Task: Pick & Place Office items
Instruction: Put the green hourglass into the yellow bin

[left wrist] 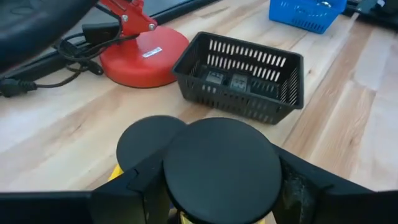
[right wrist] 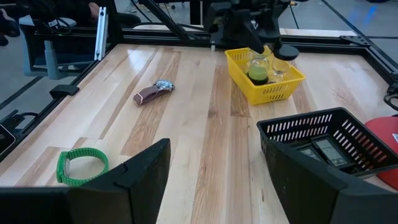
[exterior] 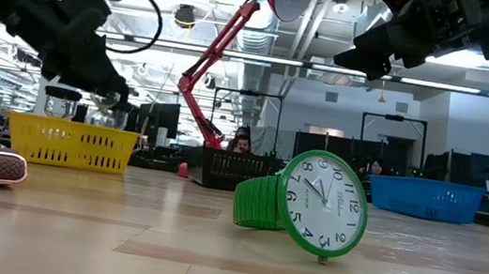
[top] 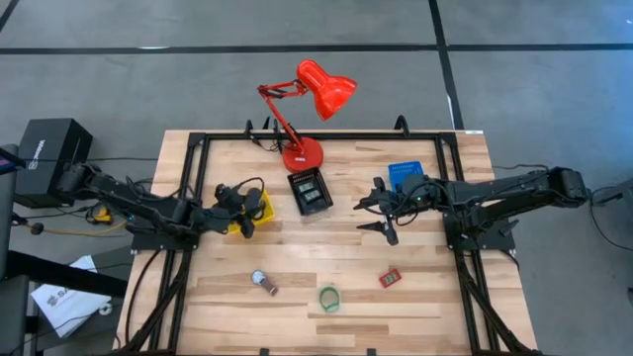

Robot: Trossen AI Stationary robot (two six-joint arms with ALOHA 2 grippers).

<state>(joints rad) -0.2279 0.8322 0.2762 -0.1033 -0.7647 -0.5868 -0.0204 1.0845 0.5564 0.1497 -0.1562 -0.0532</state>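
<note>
My left gripper (top: 240, 210) hangs over the yellow mesh tray (top: 259, 210), part open around a clear jar with a round black lid (left wrist: 221, 165). A second black-lidded jar (left wrist: 148, 140) stands in the tray beside it. My right gripper (top: 384, 218) is open and holds nothing, raised above the table between the black tray (top: 310, 192) and the blue tray (top: 406, 174). A green wristwatch (top: 329, 298) stands on its edge near the front. A brown-strapped watch (top: 265, 284) and a small red piece (top: 390, 279) lie flat on the wood. My left gripper has the jar between its two fingers (left wrist: 140, 186), one on each side, coming from above and slanting down. The wide black lid (left wrist: 221, 165) hides much of the jar's body. Whether the jar stands in the yellow tray or hangs clear, I cannot tell.
The red desk lamp's base (top: 303, 154) stands at the far edge, just behind the black tray, which holds small dark pieces (right wrist: 323, 149). Black frame rails (top: 188, 188) run along the table's left, right and far sides. Bare wood lies across the near half around the watches.
</note>
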